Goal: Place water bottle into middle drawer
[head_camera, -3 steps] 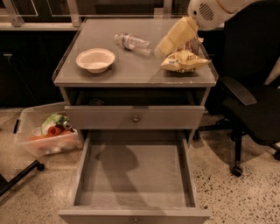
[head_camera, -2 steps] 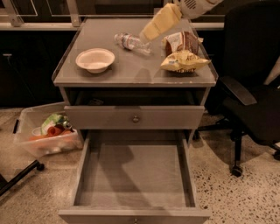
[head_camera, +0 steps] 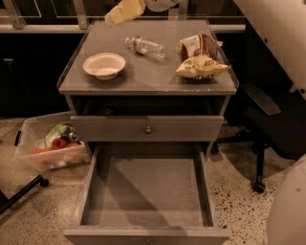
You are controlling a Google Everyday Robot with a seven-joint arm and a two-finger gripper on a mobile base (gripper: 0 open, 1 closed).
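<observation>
The water bottle (head_camera: 145,47) lies on its side at the back middle of the cabinet top, clear with a pale label band. My gripper (head_camera: 122,11) hangs at the top edge of the view, above the back of the cabinet top, up and left of the bottle and not touching it. It holds nothing that I can see. The middle drawer (head_camera: 148,191) is pulled wide open below, with a bare flat grey floor and low side walls.
A white bowl (head_camera: 104,65) sits on the top's left. A yellow snack bag (head_camera: 201,68) and a brown bag (head_camera: 198,45) lie on the right. A partly open drawer with a knob (head_camera: 148,129) is above the wide-open one. A plastic bin (head_camera: 50,146) stands left, an office chair (head_camera: 267,119) right.
My gripper has swung left along the back of the cabinet top, from above the snack bags, past the bottle, to its upper left. The bottle has not moved.
</observation>
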